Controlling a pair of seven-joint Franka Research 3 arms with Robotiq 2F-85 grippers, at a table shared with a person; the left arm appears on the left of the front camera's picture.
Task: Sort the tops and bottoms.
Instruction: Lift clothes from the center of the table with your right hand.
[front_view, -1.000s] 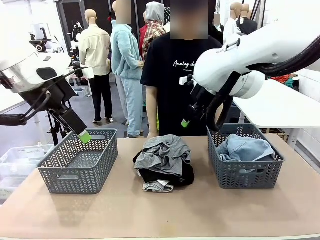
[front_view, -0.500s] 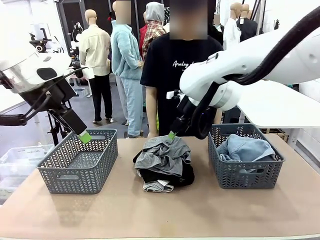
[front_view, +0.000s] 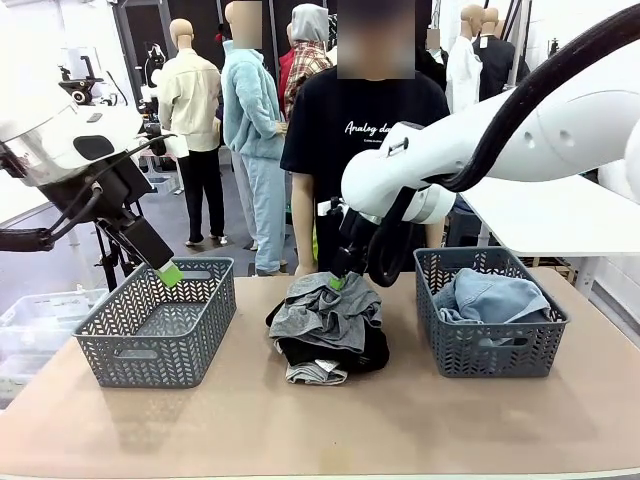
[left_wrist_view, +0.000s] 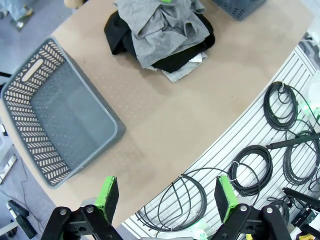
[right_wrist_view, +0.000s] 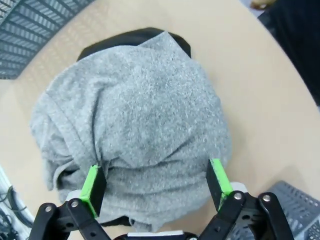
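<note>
The heap of clothes sits in the middle of the table (front_view: 420, 420), between two grey baskets. A grey garment (front_view: 328, 310) is crumpled on top, a black garment (front_view: 360, 352) lies under it, and a paler grey piece (front_view: 315, 373) pokes out at the near edge. The right gripper (right_wrist_view: 156, 175) is down at the far top of this heap with its jaws spread wide, one green pad on each side of the grey cloth and nothing clamped. Whether the pads actually touch the fabric cannot be told. A light blue denim garment (front_view: 495, 297) lies bunched inside the right basket (front_view: 490, 350). The left gripper (left_wrist_view: 166, 192) hangs above the left basket (front_view: 150, 345), well apart from the heap. Its jaws are also wide apart and hold nothing. A person (front_view: 360, 150) in a black T-shirt stands at the far side of the table, just behind the heap.
</note>
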